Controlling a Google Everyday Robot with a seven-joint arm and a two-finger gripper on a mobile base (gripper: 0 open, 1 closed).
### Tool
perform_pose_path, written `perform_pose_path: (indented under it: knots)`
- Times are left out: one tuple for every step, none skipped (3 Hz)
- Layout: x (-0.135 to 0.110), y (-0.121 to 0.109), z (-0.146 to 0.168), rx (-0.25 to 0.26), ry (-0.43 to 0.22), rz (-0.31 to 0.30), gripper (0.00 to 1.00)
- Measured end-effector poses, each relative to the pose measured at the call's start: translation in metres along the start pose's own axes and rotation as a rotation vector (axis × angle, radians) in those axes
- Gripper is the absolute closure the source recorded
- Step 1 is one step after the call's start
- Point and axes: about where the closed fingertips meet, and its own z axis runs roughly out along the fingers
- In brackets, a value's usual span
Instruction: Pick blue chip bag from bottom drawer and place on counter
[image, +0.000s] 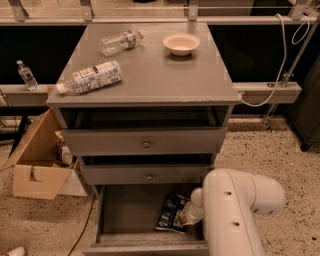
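Camera view: pincer (190, 214) in bottom drawer (126, 212)

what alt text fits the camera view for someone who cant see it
The gripper reaches into the open bottom drawer, at the blue chip bag lying there. On the counter above lie a larger bottle, a smaller bottle and a bowl.

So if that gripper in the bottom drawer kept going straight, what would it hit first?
Probably the blue chip bag: the gripper sits low in the bottom drawer, pointing at the bag beside it, though depth is unclear.
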Motion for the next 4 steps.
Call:
perform_pose_path:
  knots:
    - [-0.01, 0.002, -0.017, 0.027, -0.022, -0.018, 1.0]
    - [-0.025, 0.007, -0.053, 0.07, -0.076, -0.056, 1.0]
    - [-0.036, 0.011, -0.108, 0.139, -0.174, -0.11, 1.0]
    - [-0.042, 0.023, -0.169, 0.197, -0.323, -0.188, 1.0]
